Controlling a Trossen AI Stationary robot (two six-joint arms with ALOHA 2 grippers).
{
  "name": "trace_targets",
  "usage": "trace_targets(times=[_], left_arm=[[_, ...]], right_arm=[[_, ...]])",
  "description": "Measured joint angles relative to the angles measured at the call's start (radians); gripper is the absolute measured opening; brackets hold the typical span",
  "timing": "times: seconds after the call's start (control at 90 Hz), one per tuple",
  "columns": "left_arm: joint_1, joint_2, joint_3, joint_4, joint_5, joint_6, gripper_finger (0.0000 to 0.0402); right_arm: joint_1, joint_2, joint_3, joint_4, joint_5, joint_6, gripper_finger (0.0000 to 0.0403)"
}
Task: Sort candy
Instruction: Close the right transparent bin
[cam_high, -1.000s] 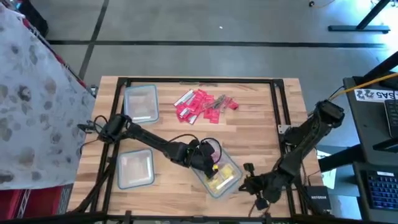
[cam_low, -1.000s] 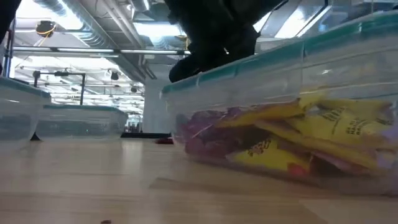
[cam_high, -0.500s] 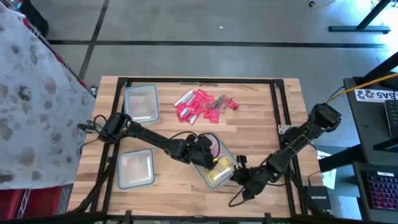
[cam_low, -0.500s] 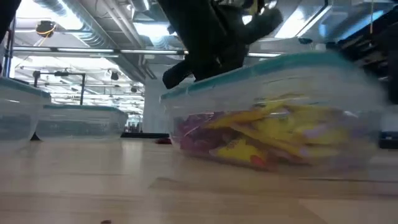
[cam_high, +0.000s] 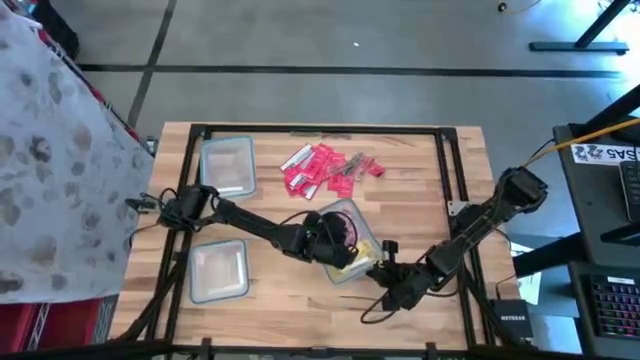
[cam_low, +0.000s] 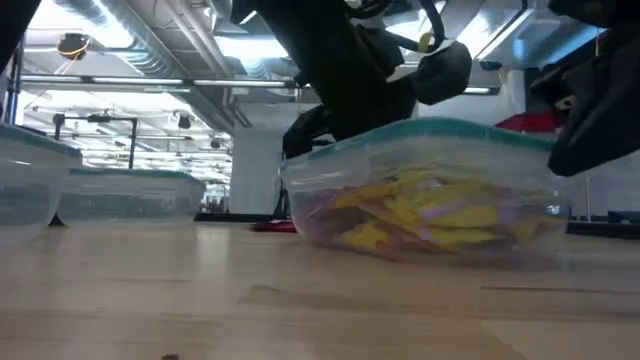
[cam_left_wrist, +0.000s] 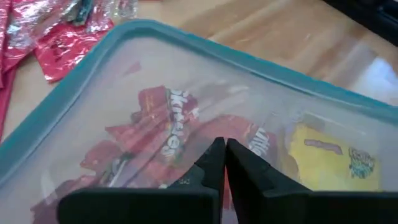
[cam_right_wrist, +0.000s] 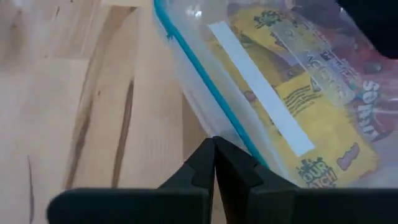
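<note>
Both pincers sit at the clear tub (cam_high: 345, 245) near the table's (cam_high: 420, 200) middle: left pincer (cam_left_wrist: 224, 163) over it with fingers together, right pincer (cam_right_wrist: 214, 158) closed against its rim. Red and yellow candy (cam_left_wrist: 186, 134) fills the tub; more lies loose (cam_high: 325, 167) toward the far edge. Wrapped pieces look light, crinkly and slippery; pinch one by a wrapper end

Three clear tubs sat on the worktop (cam_high: 420, 200): two empty ones (cam_high: 227, 165) (cam_high: 218, 270) at the left and one (cam_high: 347, 240) holding red and yellow candy. One loose candy pile (cam_high: 325, 167) lay apart, too jumbled to count. Two arms were over the worktop.
</note>
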Motion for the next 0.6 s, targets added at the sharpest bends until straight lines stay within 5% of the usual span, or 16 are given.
trace_targets(times=[0.311, 0.6], left_arm=[[-0.053, -0.067, -0.009, -0.030, 0.015, 0.032, 0.0000], [-0.130, -0.130, 0.005, 0.262, -0.054, 0.358, 0.0000]], right_arm=[[0.111, -0.159, 0.002, 0.007, 0.142, -0.001, 0.0000], [0.029, -0.130, 0.003, 0.177, 0.158, -0.079, 0.0000]])
